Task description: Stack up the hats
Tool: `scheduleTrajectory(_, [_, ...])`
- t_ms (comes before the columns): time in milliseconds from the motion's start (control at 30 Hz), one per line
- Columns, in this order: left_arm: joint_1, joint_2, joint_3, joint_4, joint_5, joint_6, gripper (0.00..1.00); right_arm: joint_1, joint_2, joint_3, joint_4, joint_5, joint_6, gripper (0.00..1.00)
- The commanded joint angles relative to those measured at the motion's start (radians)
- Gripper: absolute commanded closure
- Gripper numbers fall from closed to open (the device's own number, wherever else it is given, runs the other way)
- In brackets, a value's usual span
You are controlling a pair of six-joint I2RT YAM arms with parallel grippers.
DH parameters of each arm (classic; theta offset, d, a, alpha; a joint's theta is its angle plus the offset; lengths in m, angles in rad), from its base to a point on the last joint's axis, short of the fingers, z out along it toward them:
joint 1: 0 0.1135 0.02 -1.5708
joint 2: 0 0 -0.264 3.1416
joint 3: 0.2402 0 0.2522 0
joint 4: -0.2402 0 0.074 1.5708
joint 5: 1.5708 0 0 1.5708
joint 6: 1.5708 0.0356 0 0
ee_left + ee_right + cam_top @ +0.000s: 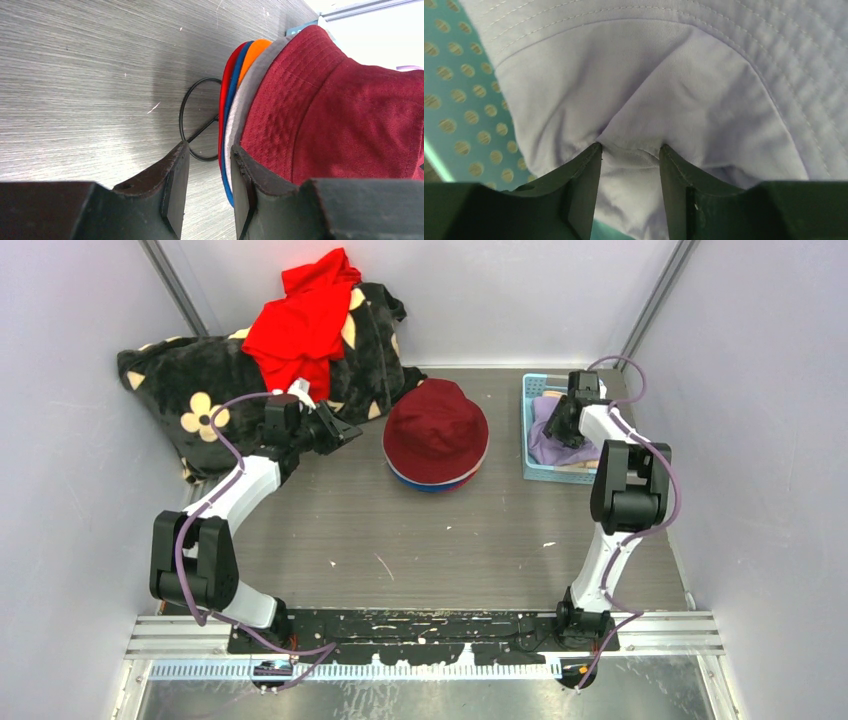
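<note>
- A maroon fabric bucket hat [436, 425] lies on top of the pile in the middle of the grey wooden table [400, 550]. Under it we see grey [239, 115], orange [252, 55], blue [235, 85] and red [225, 85] brims, so we judge five hats are stacked.
- One lavender fabric bucket hat [674, 100] is not yet on the pile. It sits in the light blue perforated plastic basket [527, 430], just right of the pile.
- The right gripper [630, 150] is down in that basket, its jaws standing on both sides of a puckered fold of the lavender hat. They are closing but do not pinch it yet.
- The left gripper [210, 147] waits just left of the pile, with jaws spread and nothing between them.
- The basket walls are close around the right gripper. Between basket and pile the table is bare.
- Behind and left of the pile lie a black flowered blanket [190, 380] and a bright red garment [300, 325].
</note>
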Motion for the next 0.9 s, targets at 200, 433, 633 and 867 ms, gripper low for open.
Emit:
scheduleTrajectory(200, [-0.004,-0.025,-0.003,0.048,0.022,0.007,0.64,0.010,-0.063,0.049,0.055,0.058,0.021,0.99])
scheduleTrajectory(433, [-0.009,-0.027,0.000,0.062,0.027,-0.009,0.64,0.030,-0.303,0.138,-0.025,0.022,0.006,0.99])
scheduleTrajectory(633, [-0.013,-0.068,0.000,0.049,0.025,-0.009,0.64,0.030,-0.415,0.214,-0.062,-0.077,0.011,0.99])
scheduleTrajectory(867, [-0.013,-0.144,-0.023,0.032,0.021,-0.008,0.64,0.031,-0.516,0.263,0.000,-0.339,0.060,0.99])
